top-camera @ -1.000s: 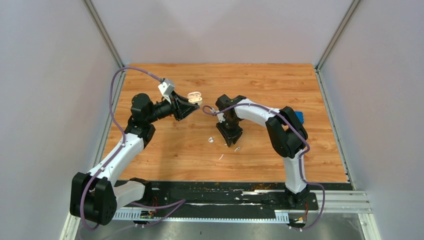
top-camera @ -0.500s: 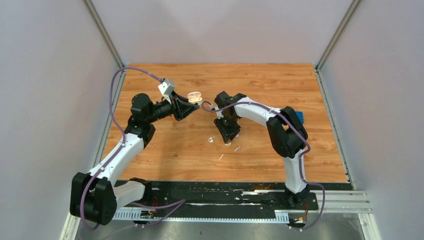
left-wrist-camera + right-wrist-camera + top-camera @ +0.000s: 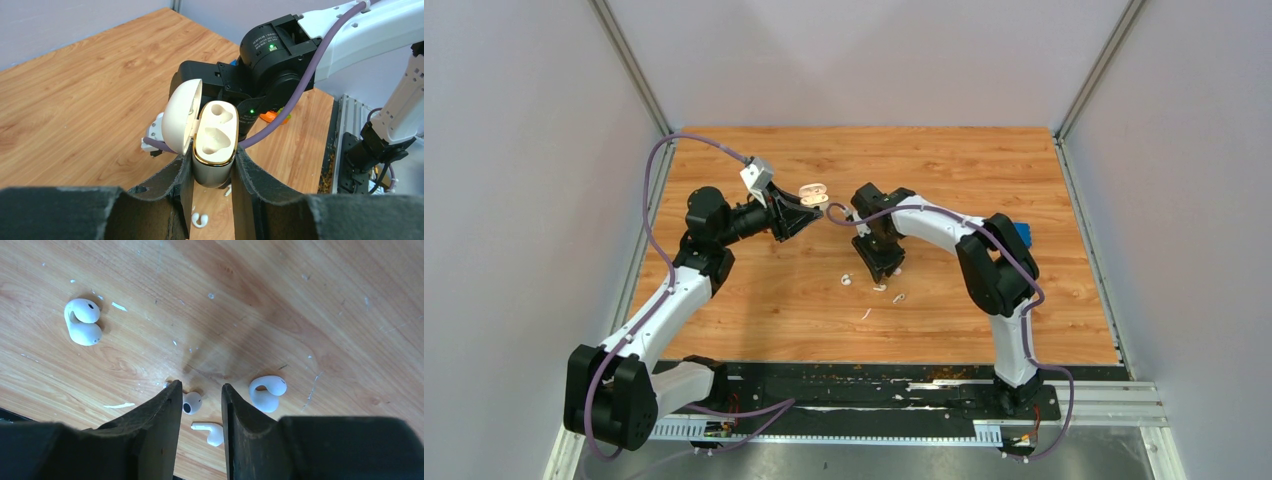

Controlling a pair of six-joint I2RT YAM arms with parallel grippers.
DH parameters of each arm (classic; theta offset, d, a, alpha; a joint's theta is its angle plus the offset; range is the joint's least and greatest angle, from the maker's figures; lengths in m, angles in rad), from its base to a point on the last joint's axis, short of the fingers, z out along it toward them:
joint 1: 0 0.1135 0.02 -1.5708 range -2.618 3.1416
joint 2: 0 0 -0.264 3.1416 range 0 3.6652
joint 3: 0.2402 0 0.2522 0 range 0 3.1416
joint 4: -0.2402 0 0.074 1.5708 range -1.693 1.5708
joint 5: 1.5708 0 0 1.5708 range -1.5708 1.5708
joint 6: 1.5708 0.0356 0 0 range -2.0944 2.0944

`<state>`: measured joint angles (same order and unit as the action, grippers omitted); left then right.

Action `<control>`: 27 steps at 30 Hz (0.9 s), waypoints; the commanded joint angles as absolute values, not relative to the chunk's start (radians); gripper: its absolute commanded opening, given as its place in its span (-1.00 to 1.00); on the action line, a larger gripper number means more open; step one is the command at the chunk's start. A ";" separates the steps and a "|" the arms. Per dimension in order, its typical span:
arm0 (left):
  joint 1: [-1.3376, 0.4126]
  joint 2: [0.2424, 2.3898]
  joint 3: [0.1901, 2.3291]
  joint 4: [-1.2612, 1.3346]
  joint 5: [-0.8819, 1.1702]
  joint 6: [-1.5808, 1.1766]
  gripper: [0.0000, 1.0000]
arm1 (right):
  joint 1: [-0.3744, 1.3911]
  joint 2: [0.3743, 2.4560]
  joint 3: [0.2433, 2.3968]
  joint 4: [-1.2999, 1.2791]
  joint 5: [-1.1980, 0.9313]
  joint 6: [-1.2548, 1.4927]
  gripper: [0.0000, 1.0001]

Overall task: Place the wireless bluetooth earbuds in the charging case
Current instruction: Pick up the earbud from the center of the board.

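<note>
The right gripper (image 3: 200, 390) is set low at the table (image 3: 754, 290) with its fingers (image 3: 160, 415) parted. An earbud (image 3: 192, 402) is bracketed between them, close against one finger and clear of the other. A second earbud (image 3: 267, 391) is found just beside a finger's outer edge, and a third earbud (image 3: 82, 324) well apart on bare wood. The charging case (image 3: 215, 145) is clamped upright in the left gripper (image 3: 212, 165), its lid (image 3: 181, 112) swung open, with the right arm seen beyond it.
</note>
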<state>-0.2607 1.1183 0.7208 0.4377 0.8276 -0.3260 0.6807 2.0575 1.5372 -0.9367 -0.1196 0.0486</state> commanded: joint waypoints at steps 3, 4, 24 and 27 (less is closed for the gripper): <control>-0.257 1.104 0.723 0.466 0.818 -0.317 -1.00 | 0.704 2.035 1.509 -0.877 -0.080 0.005 -0.28; -0.257 1.105 0.721 0.466 0.817 -0.317 -1.00 | 0.703 2.034 1.504 -0.874 -0.074 0.005 -0.28; -0.256 1.109 0.703 0.492 0.803 -0.325 -1.00 | 0.751 1.939 1.397 -0.831 -0.060 -0.105 -0.11; -0.257 1.104 0.700 0.489 0.801 -0.325 -1.00 | 0.751 1.943 1.411 -0.827 -0.064 -0.112 -0.19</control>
<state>-0.2611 1.1183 0.7055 0.4469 0.8085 -0.3275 0.7498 1.9823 1.4040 -0.8661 -0.0860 -0.0944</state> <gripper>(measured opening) 0.363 0.424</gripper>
